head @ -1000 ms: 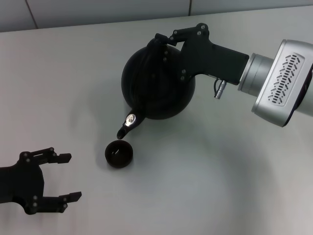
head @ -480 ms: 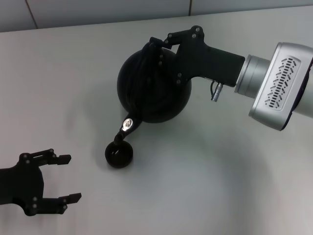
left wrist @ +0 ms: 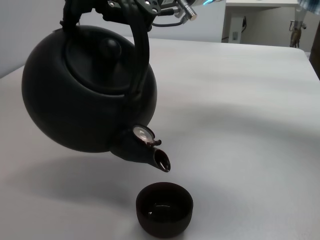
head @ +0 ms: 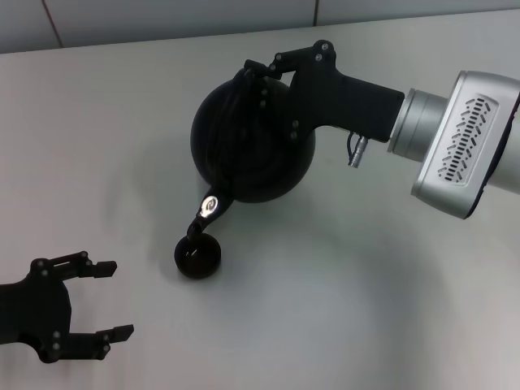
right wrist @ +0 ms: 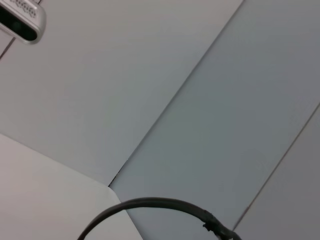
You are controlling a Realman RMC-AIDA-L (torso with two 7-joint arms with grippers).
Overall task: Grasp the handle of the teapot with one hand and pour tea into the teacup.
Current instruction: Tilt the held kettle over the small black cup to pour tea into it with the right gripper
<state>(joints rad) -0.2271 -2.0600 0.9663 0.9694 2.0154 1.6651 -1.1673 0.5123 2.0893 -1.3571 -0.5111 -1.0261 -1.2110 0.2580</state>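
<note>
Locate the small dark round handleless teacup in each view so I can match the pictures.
Head view: the small dark round handleless teacup stands on the white table, left of centre, just below the tilted matte-black teapot's spout.
Left wrist view: the cup sits at the bottom, centre, beneath the spout.
Right wrist view: not in it; only wall and a cable show.
Shared landmark: the spout tip just above the cup.

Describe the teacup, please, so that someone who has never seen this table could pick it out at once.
Find the big round black teapot that the right gripper holds tilted above the pale table. Directly under its spout stands the teacup, a tiny dark handleless bowl, far smaller than the pot and the only vessel resting on the table.
</note>
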